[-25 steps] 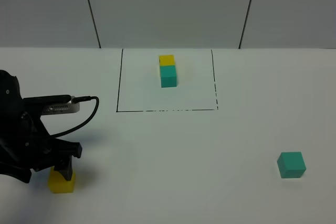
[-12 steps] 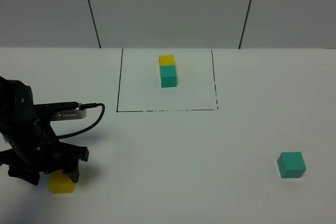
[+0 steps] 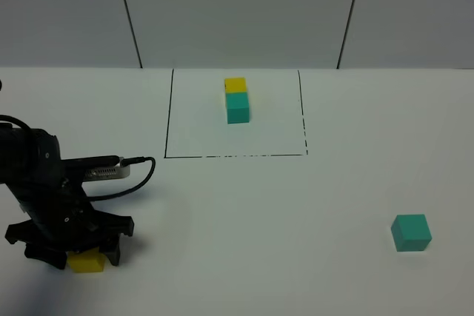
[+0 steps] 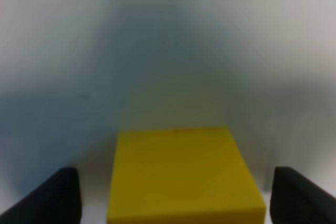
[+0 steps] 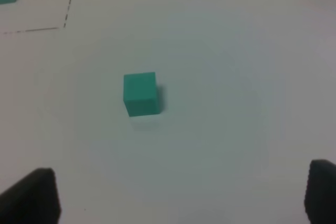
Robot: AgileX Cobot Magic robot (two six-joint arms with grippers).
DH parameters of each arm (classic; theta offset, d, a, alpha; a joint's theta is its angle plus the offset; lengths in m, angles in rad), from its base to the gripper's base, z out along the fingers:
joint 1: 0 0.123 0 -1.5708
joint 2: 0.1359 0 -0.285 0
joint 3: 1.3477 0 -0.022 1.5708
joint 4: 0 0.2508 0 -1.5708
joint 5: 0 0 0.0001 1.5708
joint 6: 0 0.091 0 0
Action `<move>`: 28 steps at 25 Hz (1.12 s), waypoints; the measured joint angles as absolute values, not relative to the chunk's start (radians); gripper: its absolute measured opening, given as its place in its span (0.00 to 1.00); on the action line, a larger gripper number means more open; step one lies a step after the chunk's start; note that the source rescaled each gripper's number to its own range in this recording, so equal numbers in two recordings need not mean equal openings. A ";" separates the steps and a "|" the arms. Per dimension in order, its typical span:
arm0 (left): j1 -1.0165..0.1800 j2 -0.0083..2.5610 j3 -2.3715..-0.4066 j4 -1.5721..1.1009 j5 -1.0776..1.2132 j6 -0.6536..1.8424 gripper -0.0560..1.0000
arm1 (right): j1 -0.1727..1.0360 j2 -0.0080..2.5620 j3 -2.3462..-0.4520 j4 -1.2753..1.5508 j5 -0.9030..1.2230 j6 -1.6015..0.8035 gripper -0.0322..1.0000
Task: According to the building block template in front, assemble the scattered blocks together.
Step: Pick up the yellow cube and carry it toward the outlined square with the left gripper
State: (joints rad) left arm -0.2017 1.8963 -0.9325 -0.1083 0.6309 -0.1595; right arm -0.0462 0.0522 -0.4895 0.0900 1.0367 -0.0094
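White table (image 3: 296,205), grey panelled wall (image 3: 237,12): left end effector (image 4: 173,196) spread around yellow cube (image 4: 181,163), right end effector (image 5: 176,195) spread too.

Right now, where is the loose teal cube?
In the exterior high view the loose teal cube sits alone at the lower right of the white table, well outside the framed template.

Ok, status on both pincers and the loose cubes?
Left pincer open, straddling yellow cube, not gripped. Right pincer open, clear of teal cube. No obstruction seen.
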 joint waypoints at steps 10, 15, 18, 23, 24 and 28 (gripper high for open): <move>-0.202 1.928 -0.945 -0.104 0.646 -0.165 0.48 | -0.046 0.052 -0.490 0.090 1.037 -0.009 0.88; -0.197 1.928 -0.945 -0.115 0.646 -0.165 0.06 | -0.046 0.052 -0.490 0.090 1.037 -0.009 0.88; -0.197 1.929 -0.945 -0.129 0.645 -0.165 0.06 | -0.046 0.052 -0.490 0.090 1.037 -0.009 0.87; -0.197 1.929 -0.945 -0.136 0.646 -0.162 0.06 | -0.046 0.052 -0.490 0.090 1.037 -0.009 0.86; -0.197 1.930 -0.945 -0.136 0.646 -0.154 0.06 | -0.046 0.052 -0.490 0.090 1.037 -0.009 0.86; -0.197 1.934 -0.951 -0.130 0.657 -0.099 0.06 | -0.046 0.052 -0.490 0.090 1.037 -0.009 0.85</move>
